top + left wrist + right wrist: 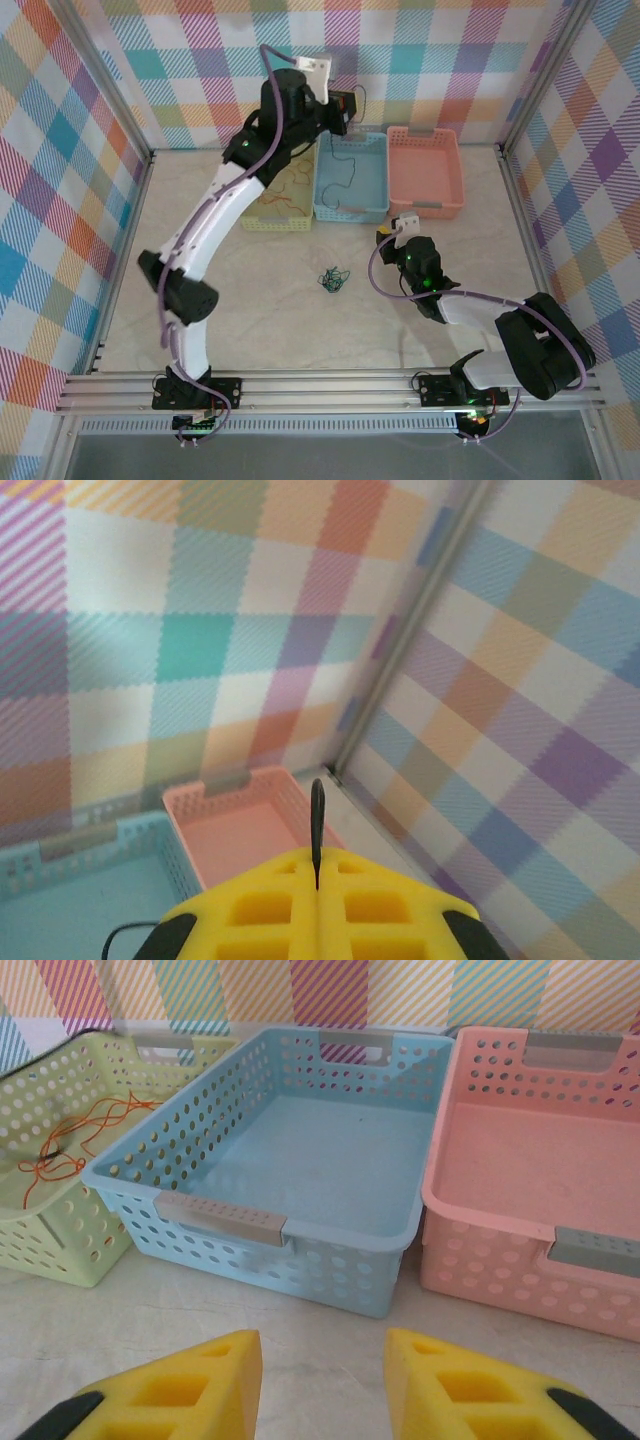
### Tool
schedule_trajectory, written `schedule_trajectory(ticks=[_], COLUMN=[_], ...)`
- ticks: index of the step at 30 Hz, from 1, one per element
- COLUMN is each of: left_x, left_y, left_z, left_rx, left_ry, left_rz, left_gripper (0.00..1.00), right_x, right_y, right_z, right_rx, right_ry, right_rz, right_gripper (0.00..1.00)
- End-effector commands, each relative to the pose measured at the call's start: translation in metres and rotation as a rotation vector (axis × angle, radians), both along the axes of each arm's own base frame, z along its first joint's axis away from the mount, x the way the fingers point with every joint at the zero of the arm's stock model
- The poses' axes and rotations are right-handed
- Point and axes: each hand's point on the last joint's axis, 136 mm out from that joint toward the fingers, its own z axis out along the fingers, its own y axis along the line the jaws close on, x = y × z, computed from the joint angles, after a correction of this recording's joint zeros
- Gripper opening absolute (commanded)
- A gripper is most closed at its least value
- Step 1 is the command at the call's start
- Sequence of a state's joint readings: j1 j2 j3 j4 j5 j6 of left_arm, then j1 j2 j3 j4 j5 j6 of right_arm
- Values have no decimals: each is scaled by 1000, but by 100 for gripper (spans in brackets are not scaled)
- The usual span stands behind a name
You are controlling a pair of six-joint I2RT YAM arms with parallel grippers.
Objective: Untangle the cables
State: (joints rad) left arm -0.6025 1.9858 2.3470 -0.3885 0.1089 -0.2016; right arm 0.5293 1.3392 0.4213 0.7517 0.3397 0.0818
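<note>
No text, label, brand, number or sign can be read on the yellow basket point(275, 224), blue basket point(350, 213), pink basket point(425, 210), walls point(80, 150), left arm point(215, 215) or right arm point(470, 310).

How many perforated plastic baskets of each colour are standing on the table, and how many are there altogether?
Pale yellow-green perforated plastic basket: 1
Light blue perforated plastic basket: 1
Pink perforated plastic basket: 1
Total: 3

Pastel plaid walls point(60, 200), beige tabletop point(280, 330)
</note>
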Motion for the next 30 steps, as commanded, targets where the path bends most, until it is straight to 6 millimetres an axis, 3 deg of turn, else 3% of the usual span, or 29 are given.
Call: schedule_trajectory(ticks=[1,5,9,15,18,20,24,27,30], left_x=[41,86,119,142,140,135,115,87,46], left_y=[6,-6,-17,-20,-21,-20,-15,-13,-12], left_z=[-2,-38,-95,-186,-211,-210,-184,-151,-125], left_rx=[-33,-43,-1,89,111,122,121,109,123], left_ry=[-19,-16,15,164,230,251,276,281,267], left_rz=[57,62,84,107,81,72,45,7,-35], left_gripper=[0,0,0,26,48,57,59,58,57], right_x=[4,4,4,4,4,4,4,3,3], right_y=[-1,3,5,9,9,10,10,12,17], right_z=[1,1,0,-1,-2,-2,-2,-3,-2], right_rx=[24,26,26,25,24,26,23,24,24], right_ry=[7,10,14,21,23,25,26,28,28], right_rz=[-12,7,19,40,42,42,48,57,88], right_gripper=[38,38,37,36,36,36,36,36,36])
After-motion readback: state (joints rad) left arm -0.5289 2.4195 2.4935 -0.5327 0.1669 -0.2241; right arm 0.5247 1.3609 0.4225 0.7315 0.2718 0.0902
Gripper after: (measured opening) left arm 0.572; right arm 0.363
